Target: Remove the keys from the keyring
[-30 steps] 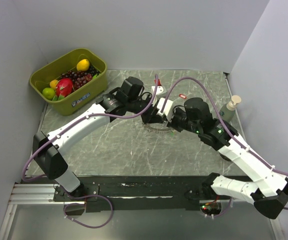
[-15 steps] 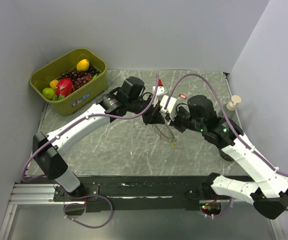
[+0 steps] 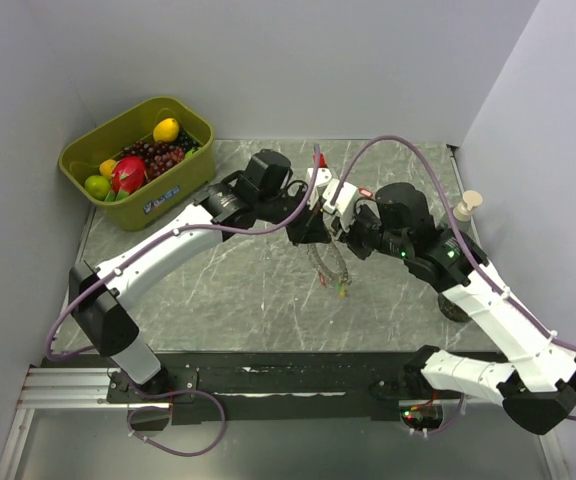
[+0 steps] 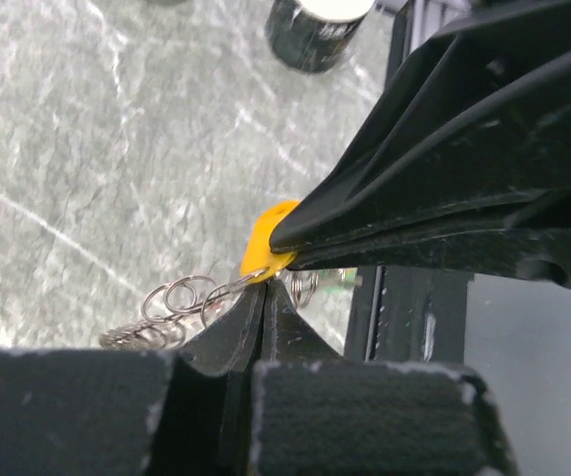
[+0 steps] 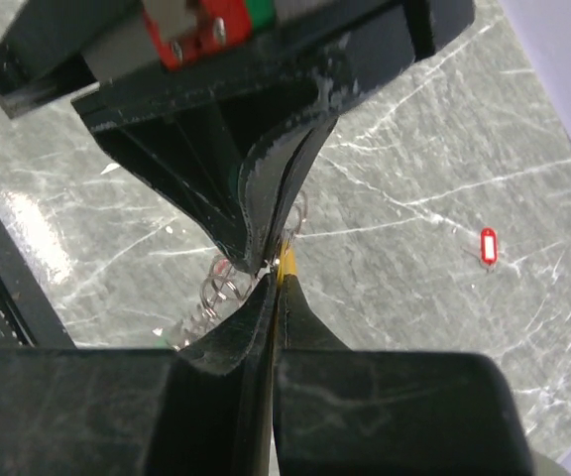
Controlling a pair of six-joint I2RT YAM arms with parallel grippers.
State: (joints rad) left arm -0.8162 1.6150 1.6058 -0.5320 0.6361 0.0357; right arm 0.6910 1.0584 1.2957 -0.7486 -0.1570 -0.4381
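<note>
My two grippers meet tip to tip above the middle of the table. My left gripper is shut on a small wire ring of the keyring. My right gripper is shut on a yellow key that hangs on that ring. The silvery keyring dangles below both grippers, with a small greenish key at its low end. A red key lies loose on the table behind the right gripper.
A green basket of fruit stands at the back left. A soap dispenser stands at the right edge by the right arm. Grey walls close the back and both sides. A black rail runs along the near edge.
Both grippers have risen together and moved slightly back. The keyring still hangs below them.
</note>
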